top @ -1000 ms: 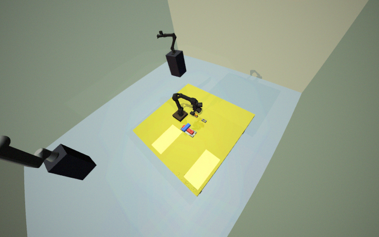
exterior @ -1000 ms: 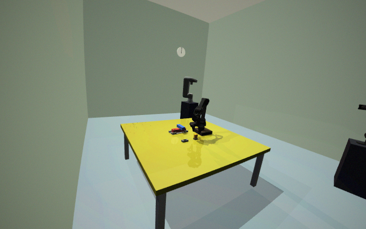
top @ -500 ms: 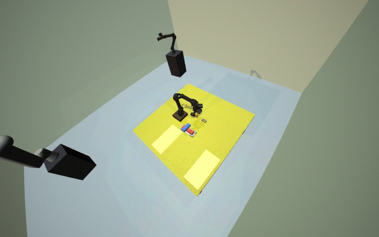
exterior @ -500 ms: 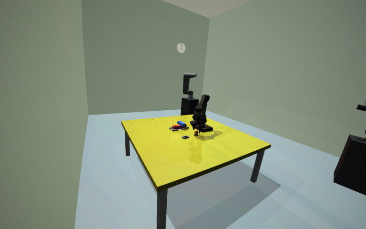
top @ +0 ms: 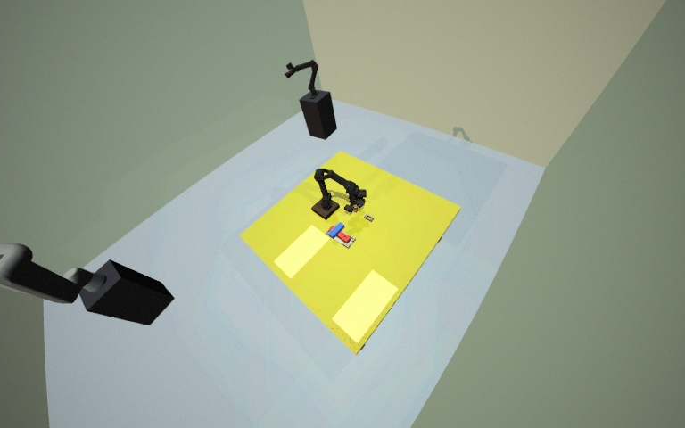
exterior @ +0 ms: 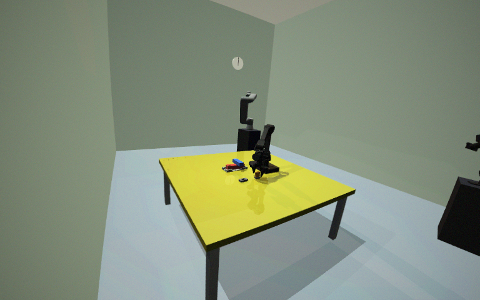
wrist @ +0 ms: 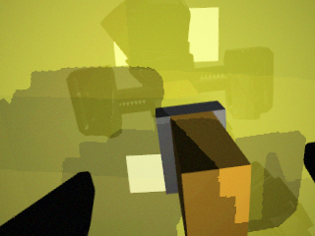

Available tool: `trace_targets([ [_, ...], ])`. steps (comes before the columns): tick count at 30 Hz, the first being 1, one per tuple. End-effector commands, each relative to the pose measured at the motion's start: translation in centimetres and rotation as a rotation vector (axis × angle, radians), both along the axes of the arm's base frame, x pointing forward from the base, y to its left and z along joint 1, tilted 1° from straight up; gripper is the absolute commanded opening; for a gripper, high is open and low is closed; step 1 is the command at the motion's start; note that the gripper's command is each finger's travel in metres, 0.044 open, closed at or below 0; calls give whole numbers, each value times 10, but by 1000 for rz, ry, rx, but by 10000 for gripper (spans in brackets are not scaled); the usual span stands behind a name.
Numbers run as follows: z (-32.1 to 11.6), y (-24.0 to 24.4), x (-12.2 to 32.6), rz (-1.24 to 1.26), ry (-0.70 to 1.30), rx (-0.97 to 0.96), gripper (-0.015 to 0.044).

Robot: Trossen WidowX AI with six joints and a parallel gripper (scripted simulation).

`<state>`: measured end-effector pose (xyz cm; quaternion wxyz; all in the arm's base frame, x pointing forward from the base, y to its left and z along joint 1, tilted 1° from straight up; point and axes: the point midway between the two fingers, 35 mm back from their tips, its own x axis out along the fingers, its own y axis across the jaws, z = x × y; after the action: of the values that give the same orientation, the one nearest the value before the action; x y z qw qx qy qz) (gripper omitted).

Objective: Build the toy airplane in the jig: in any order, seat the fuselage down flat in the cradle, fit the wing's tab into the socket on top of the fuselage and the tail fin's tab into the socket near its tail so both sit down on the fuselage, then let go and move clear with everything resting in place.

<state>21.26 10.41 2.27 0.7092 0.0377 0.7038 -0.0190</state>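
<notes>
The red fuselage [top: 344, 236] [exterior: 230, 167] lies in the grey jig [top: 350, 244] [exterior: 225, 170] and looks flat. The blue wing [top: 335, 229] [exterior: 238, 162] lies across the top of the fuselage; its tab and the socket under it are hidden. The orange tail fin [top: 355, 209] [exterior: 257, 174] [wrist: 214, 204] stands upright by the arm, against a small grey holder [wrist: 165, 157]. My gripper [top: 354, 207] [exterior: 257, 173] [wrist: 200, 168] is open and empty, low over the tail fin, with one finger on each side of it. In the wrist view the fin is right of the middle between the fingers.
A small grey frame-like block [top: 368, 218] [exterior: 243, 179] lies on the yellow table [top: 415, 211] [exterior: 212, 208] near the tail fin. The arm's dark base [top: 325, 209] [exterior: 271, 169] is behind the gripper. Two other arms stand on dark pedestals off the table.
</notes>
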Motion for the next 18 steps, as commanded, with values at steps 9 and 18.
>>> trace_targets([
  [9,-6,0,-1,-4,2,4,256],
  [18,-6,0,-1,-4,2,4,59],
])
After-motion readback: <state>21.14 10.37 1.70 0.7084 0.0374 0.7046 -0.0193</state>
